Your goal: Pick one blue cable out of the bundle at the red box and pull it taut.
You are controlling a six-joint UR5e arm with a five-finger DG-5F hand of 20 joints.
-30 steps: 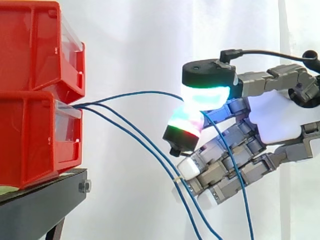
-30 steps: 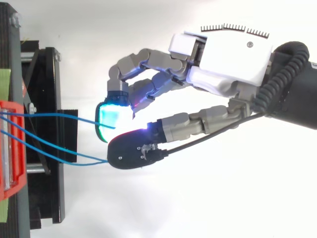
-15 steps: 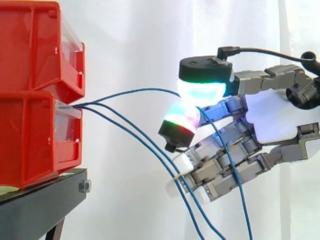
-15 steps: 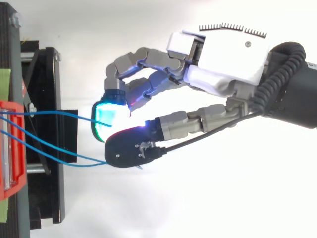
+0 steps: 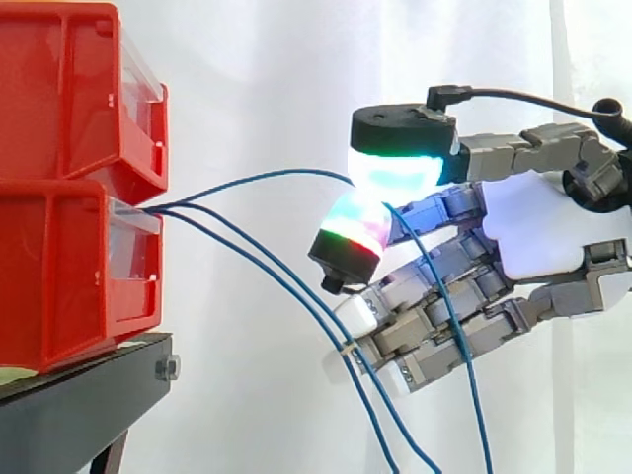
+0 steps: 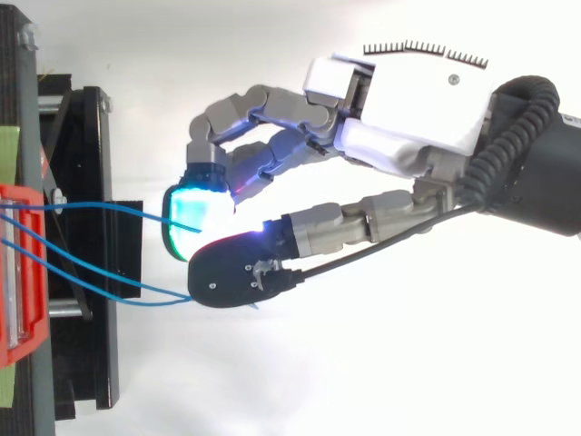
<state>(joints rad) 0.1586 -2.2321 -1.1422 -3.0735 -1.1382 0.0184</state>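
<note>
Running from the lower red box (image 5: 69,267) rightward, the top blue cable (image 5: 257,180) arches slackly into the hand (image 5: 538,237), whose curled thumb and finger pads (image 5: 395,176) seem to pinch it; pulling it taut calls for moving away from the box.

Three thin blue cables (image 5: 267,178), slack, trailing from red box (image 5: 61,272)

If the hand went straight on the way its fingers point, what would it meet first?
Likely the lower red bin, at its front where the blue cables come out. The hand, pinching one blue cable, points level at it, and the gap between looks free.
</note>
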